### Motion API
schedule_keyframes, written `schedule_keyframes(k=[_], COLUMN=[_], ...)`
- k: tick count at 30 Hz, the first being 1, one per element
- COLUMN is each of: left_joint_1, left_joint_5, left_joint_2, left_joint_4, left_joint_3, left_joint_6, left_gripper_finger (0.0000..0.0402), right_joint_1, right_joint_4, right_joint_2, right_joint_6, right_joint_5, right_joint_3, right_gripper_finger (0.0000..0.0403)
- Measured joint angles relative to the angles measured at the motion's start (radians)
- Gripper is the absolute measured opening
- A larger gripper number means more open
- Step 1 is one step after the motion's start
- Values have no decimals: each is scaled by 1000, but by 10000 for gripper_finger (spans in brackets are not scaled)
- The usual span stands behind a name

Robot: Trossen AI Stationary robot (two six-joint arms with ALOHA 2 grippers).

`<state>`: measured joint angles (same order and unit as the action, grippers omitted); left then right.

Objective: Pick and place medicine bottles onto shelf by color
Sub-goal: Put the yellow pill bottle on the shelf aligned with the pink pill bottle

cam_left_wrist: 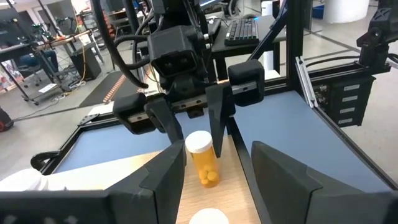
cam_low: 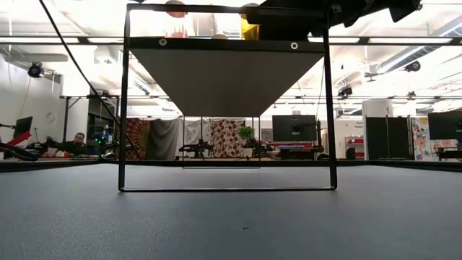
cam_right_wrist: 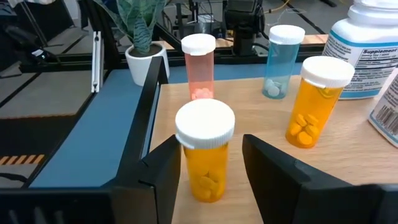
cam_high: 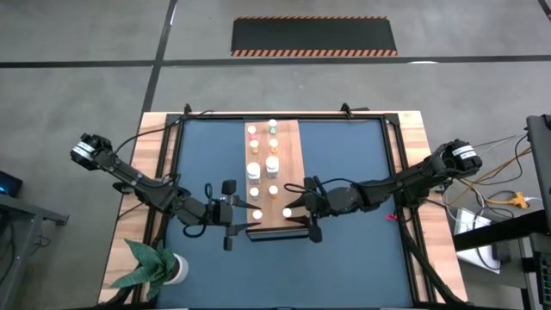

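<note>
The wooden shelf (cam_high: 288,146) stands raised on a black frame (cam_low: 123,108) over the dark mat. Several white-capped bottles stand upright on it. My right gripper (cam_right_wrist: 210,146) is open at the shelf's near end. Its fingers stand on either side of an orange bottle with a white cap (cam_right_wrist: 205,155), which also shows in the high view (cam_high: 287,211). My left gripper (cam_left_wrist: 217,155) is open and faces it from the table's left. A pink bottle (cam_right_wrist: 199,65) stands below its fingers, and only that bottle's white cap (cam_left_wrist: 208,218) shows in the left wrist view. My right gripper comes at the orange bottle level, from the table's right, one finger (cam_right_wrist: 158,174) close beside the bottle's side and the other (cam_right_wrist: 280,177) apart from it. I cannot tell whether the near finger touches it. The bottle stands upright on the shelf.
Farther along the shelf stand a blue bottle (cam_right_wrist: 283,59), another orange bottle (cam_right_wrist: 314,99) and a large white supplement bottle (cam_right_wrist: 367,43). A white pot with a green plant (cam_high: 155,269) stands at the table's near left corner. The mat lies open on both sides of the shelf.
</note>
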<state>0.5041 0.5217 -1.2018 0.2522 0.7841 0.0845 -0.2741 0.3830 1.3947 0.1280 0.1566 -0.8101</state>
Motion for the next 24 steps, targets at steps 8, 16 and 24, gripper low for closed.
schedule_keyframes(k=[8, 16, 24], left_joint_1=[0, 0, 0], left_joint_5=[0, 0, 0], left_joint_2=[0, 0, 0], left_joint_4=[-8, -8, -9], left_joint_3=[0, -2, -2], left_joint_6=[0, 0, 1], left_gripper_finger=[169, 169, 169], right_joint_1=[0, -3, -5], right_joint_4=[-93, -166, -296], right_joint_2=[-68, -132, -143], right_joint_6=[15, 28, 78], right_joint_5=[0, 0, -2], right_joint_3=[0, 0, -17], right_gripper_finger=[163, 155, 123])
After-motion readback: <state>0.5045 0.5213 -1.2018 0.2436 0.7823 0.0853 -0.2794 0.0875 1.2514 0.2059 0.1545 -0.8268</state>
